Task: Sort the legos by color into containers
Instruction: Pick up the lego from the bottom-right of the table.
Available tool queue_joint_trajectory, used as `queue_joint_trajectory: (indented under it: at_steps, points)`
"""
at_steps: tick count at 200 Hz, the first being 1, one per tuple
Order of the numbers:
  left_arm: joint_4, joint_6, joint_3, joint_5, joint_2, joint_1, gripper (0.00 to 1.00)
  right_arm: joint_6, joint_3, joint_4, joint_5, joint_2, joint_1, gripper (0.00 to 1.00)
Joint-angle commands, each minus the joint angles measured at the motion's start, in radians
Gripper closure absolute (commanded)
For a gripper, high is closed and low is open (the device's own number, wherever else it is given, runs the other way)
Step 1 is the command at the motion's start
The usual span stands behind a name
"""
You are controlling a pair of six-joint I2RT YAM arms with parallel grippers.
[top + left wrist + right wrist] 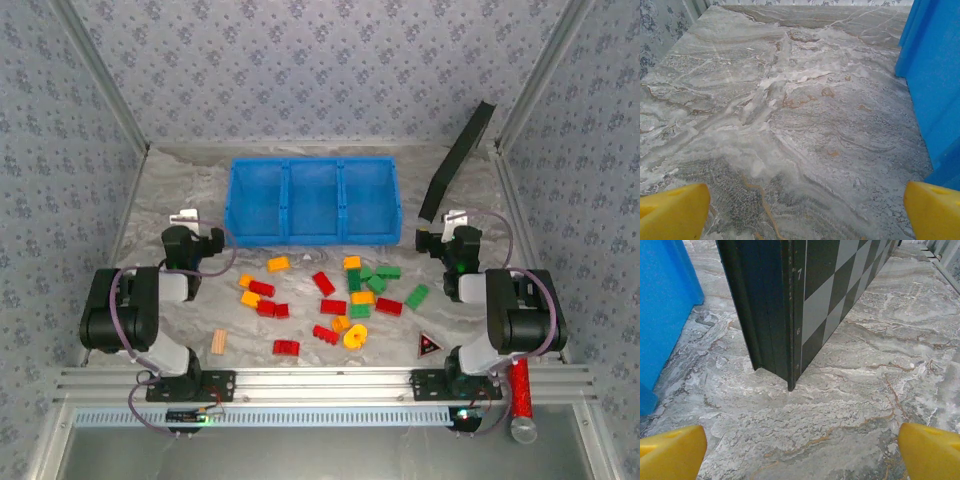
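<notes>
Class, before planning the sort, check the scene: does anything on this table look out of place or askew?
A checkered board stands tilted on edge right of the blue bin. A tan wooden block and a dark triangle lie near the legos but are not legos.

The right gripper [800, 460] hangs low over the table [855, 390], its jaws spread wide. The two yellow fingers [670, 452] sit in the bottom corners of the view, with only bare marbled grey stone between them. Ahead stands a dark board [825, 290], resting on its edge on the table and running away toward the upper right. Its face carries dark and grey checker squares, and the numerals 7 and 6 are printed down its border. Its near corner touches the stone. At the left edge is the blue wall of the bin [662, 300], apart from the board, with a strip of table between them.
</notes>
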Motion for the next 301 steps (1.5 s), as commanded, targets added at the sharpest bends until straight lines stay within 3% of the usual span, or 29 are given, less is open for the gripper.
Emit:
queue_joint_trajectory:
  at_steps: [1, 210, 220, 232, 246, 281, 290, 301]
  points:
    - [0.012, -0.003, 0.008, 0.012, -0.007, -0.001, 0.01, 0.01, 0.015, 0.011, 0.0, 0.002, -0.004, 0.0]
    - [0.012, -0.003, 0.008, 0.013, -0.006, -0.001, 0.01, 0.015, 0.012, 0.011, -0.013, 0.001, -0.011, 0.0]
    - [0.012, -0.003, 0.008, 0.013, -0.007, -0.001, 0.01, 0.021, 0.011, 0.011, 0.029, -0.017, -0.005, 0.0]
    - [0.012, -0.003, 0.008, 0.014, -0.006, 0.0, 0.01, 0.011, 0.027, -0.092, 0.071, -0.1, 0.016, 0.0]
    - [0.012, -0.005, 0.009, 0.016, -0.007, 0.001, 0.01, 0.041, 0.1, -0.33, 0.081, -0.222, 0.032, 0.0]
    - [-0.004, 0.007, 0.021, 0.055, -0.009, 0.006, 0.01, 0.257, 0.272, -0.814, -0.023, -0.381, 0.063, 0.0]
    - [-0.076, 0.01, 0.052, 0.035, -0.039, -0.004, 0.01, 0.3, 0.301, -0.91, -0.035, -0.395, 0.077, 0.01]
    - [-0.283, 0.02, 0.137, -0.036, -0.106, -0.035, 0.01, 0.367, 0.327, -1.018, -0.037, -0.415, 0.092, 0.04]
